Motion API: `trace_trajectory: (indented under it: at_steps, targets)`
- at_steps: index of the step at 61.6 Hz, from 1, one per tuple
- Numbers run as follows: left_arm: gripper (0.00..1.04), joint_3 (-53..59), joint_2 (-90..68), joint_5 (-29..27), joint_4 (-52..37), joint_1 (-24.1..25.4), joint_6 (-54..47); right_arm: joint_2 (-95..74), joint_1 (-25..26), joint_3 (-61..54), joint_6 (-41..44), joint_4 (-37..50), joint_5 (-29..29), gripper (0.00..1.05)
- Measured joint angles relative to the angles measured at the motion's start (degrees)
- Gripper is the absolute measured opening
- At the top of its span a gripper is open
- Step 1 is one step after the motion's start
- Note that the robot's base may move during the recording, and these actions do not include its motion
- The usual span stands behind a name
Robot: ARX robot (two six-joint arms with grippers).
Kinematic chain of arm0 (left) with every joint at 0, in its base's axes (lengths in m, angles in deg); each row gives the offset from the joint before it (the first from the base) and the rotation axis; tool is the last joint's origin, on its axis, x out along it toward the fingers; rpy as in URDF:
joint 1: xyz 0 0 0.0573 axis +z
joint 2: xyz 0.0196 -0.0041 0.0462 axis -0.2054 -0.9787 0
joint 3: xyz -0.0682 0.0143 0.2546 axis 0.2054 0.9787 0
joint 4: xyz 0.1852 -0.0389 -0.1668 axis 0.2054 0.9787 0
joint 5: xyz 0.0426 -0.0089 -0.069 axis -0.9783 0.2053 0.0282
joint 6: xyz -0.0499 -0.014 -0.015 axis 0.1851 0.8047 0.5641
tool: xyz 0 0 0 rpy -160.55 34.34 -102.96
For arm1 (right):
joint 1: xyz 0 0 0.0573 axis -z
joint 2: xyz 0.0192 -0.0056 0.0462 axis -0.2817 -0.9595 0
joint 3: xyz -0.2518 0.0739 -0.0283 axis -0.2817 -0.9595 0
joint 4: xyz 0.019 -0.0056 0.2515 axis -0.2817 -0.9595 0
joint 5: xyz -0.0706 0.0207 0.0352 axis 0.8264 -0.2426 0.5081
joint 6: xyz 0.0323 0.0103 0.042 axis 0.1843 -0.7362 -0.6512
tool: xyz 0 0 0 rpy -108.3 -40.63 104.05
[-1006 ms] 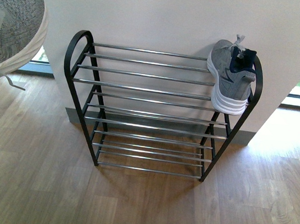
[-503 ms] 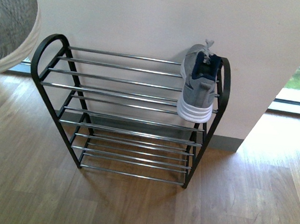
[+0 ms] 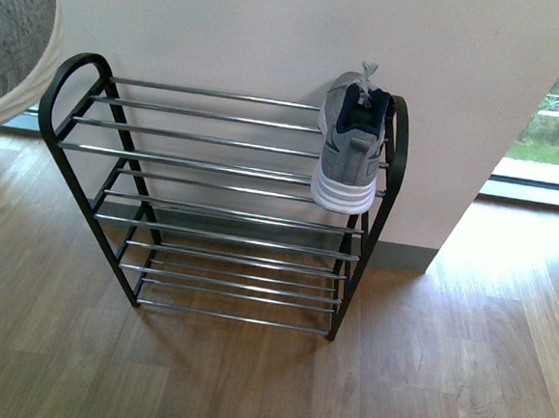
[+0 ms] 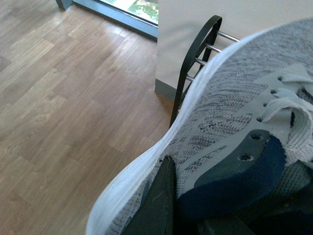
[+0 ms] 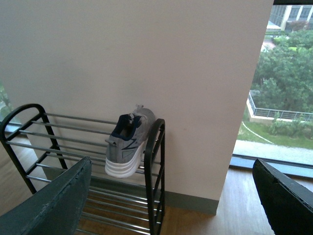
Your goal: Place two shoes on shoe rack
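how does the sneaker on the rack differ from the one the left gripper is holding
The racked sneaker sits on the shoe rack's top tier at its right end; the held sneaker hangs in the air, clamped at its collar by the left gripper. The racked sneaker shows whole, heel toward the front camera; the held sneaker is cut off by the frame. Both are grey knit with white soles and navy lining.

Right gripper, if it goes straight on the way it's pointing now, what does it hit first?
Probably the wall, just beside the end frame of the rack where the sneaker sits. Nothing nearer shows ahead of the open right gripper, but depth is unclear and a finger might clip the frame first.
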Motion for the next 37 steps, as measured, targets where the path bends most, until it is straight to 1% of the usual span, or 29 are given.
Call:
trace_trajectory:
  at_steps: [25,27,28,29,31,34,37]
  targets:
    - [0.02,0.0,0.0,0.4,0.0,-0.1,0.0,0.0,0.0,0.0,0.0,0.0,0.1,0.95]
    - [0.02,0.5,0.0,2.8,-1.7,0.4,-1.7,0.0,0.0,0.0,0.0,0.0,0.1,0.95]
    - [0.02,1.0,0.0,5.6,-4.0,0.9,-2.6,0.0,0.0,0.0,0.0,0.0,0.1,0.95]
    - [0.02,1.2,-0.2,6.8,-5.1,1.2,-3.8,0.0,0.0,0.0,0.0,0.0,0.1,0.95]
    - [0.02,1.1,-1.4,11.2,-8.3,1.9,-6.3,0.0,0.0,0.0,0.0,0.0,0.1,0.95]
    - [0.02,-0.9,-5.0,14.6,-10.7,2.4,-8.7,0.0,0.0,0.0,0.0,0.0,0.1,0.95]
    - [0.02,-4.1,-9.1,17.2,-10.8,2.9,-8.3,0.0,0.0,0.0,0.0,0.0,0.1,0.95]
